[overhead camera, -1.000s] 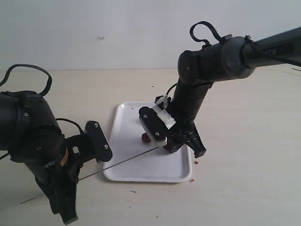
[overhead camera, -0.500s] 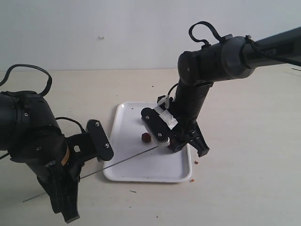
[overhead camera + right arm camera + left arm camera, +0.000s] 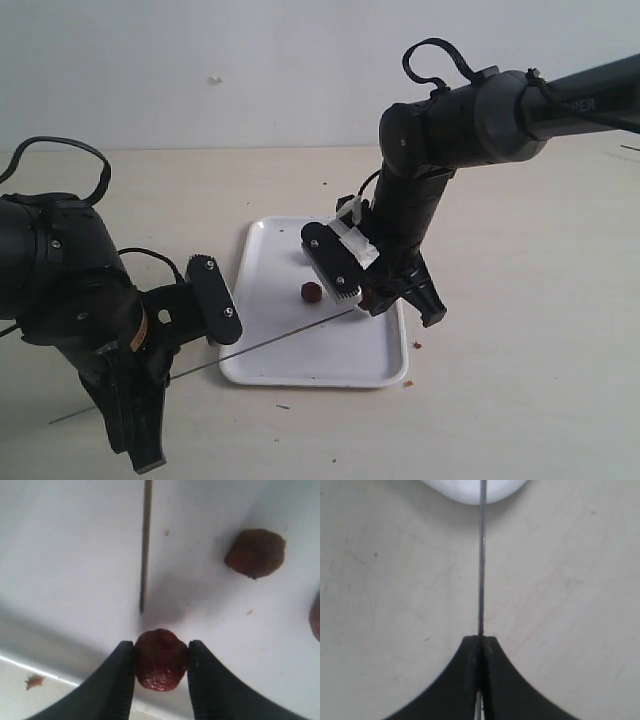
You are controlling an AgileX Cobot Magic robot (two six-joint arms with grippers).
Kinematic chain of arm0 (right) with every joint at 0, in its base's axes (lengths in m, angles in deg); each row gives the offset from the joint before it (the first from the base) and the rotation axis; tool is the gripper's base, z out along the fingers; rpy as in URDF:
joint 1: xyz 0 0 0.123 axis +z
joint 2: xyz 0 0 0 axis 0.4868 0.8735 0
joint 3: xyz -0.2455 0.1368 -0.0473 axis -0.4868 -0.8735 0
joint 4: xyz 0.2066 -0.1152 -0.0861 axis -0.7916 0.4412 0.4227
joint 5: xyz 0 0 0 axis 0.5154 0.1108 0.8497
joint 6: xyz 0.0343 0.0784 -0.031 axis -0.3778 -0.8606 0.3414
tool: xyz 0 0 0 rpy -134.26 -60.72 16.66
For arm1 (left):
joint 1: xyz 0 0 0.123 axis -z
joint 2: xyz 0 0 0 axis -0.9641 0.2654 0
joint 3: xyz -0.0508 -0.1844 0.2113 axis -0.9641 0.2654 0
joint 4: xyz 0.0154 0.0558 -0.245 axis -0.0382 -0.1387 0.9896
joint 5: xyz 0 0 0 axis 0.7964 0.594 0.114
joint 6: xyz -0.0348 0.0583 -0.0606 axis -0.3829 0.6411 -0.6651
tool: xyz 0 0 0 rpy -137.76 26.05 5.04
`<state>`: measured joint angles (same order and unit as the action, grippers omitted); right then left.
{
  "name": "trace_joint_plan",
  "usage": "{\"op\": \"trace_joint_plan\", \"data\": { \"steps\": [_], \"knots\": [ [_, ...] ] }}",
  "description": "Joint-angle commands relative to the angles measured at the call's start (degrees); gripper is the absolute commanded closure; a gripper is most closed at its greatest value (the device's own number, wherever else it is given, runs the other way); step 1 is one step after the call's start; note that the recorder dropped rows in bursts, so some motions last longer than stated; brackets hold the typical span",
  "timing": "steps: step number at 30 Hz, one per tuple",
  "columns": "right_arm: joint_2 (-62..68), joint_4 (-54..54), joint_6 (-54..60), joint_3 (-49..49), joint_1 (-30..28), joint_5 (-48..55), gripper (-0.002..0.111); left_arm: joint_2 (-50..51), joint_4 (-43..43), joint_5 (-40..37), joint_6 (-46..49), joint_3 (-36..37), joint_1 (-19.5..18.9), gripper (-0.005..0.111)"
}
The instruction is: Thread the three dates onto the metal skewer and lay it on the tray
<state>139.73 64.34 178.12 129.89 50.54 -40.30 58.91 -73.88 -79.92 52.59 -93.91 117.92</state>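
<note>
My left gripper [image 3: 481,640] is shut on the metal skewer [image 3: 481,555], a thin grey rod that reaches out over the tray [image 3: 470,491]. In the exterior view the skewer [image 3: 250,347] slants from the left gripper [image 3: 135,425] up to the right gripper [image 3: 388,300]. That right gripper [image 3: 161,650] is shut on one dark red date [image 3: 161,660], held just above the white tray [image 3: 60,565]. The skewer's tip [image 3: 142,609] ends a little short of this date. A second date [image 3: 255,553] lies on the tray, and a third [image 3: 316,616] shows at the picture's edge. One loose date [image 3: 311,292] shows in the exterior view.
The tray [image 3: 270,255] lies on a pale tabletop [image 3: 520,330]. Small brown crumbs [image 3: 408,382] lie on the table by the tray's near right corner, and one crumb [image 3: 34,681] shows beside the rim. A white wall stands behind the table.
The right gripper has shifted slightly up and to the right with its date, uncovering the loose date on the tray. The left arm and skewer have barely moved.
</note>
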Motion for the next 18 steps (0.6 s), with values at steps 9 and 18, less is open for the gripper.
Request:
{"op": "trace_joint_plan", "data": {
  "steps": [9, 18],
  "knots": [
    [-2.3, 0.2, -0.1, 0.2, -0.1, 0.9, 0.073, 0.1, -2.8, 0.5, -0.1, 0.0, -0.1, 0.107],
    [-2.3, 0.9, -0.1, 0.2, -0.1, 2.1, 0.073, 0.1, -3.2, 2.5, -0.5, 0.0, -0.1, 0.107]
  ]
}}
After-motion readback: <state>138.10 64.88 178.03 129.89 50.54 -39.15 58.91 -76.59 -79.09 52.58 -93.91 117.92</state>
